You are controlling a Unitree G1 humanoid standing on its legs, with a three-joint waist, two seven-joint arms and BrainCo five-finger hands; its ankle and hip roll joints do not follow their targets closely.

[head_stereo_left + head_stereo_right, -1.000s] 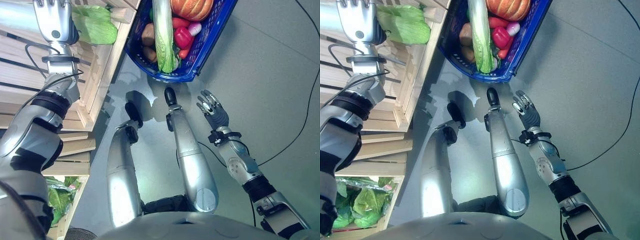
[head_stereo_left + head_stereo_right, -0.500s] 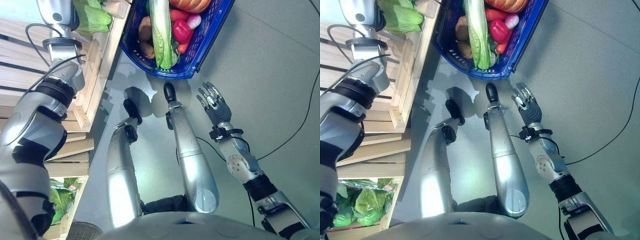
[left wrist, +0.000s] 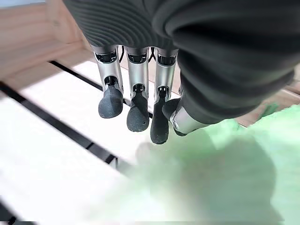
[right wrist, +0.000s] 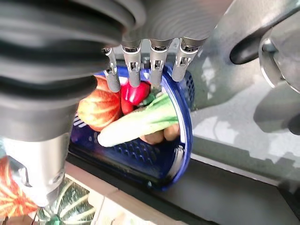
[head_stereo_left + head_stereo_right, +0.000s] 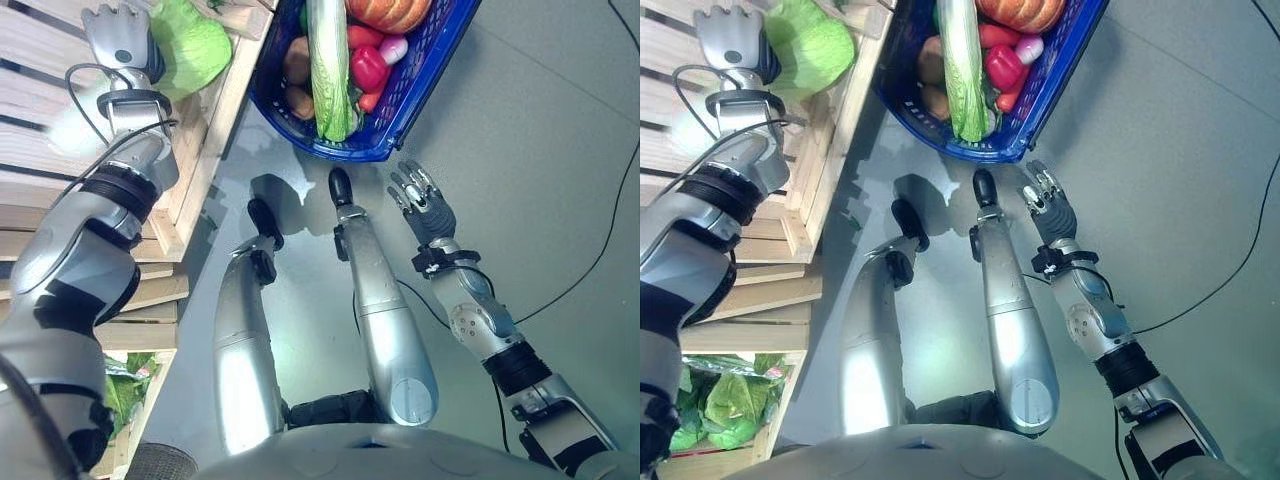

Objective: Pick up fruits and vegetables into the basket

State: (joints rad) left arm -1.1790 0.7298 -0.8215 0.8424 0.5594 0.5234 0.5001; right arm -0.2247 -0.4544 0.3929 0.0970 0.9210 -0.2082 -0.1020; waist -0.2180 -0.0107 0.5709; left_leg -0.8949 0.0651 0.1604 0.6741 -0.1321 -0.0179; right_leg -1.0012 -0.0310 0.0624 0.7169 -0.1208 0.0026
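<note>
Two hands, the left nearly closed and the right open, both holding nothing.

The left hand [image 5: 118, 35] hangs over the wooden crate [image 5: 215, 110], just beside a green cabbage [image 5: 190, 45] whose top is cut off. The right hand [image 5: 424, 203] hovers near the blue basket [image 5: 400, 110], where a long cabbage [image 5: 325, 70], red pepper [image 5: 367, 70] and half-seen pumpkin [image 5: 390, 12] lie.

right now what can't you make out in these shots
- Green lettuce in the wooden crate: blurred in the left wrist view, so contact with the left robot hand is unclear.
- Blue basket: far end cut off by both eye views' top edge.
- Produce beneath the napa cabbage: hidden.
</note>
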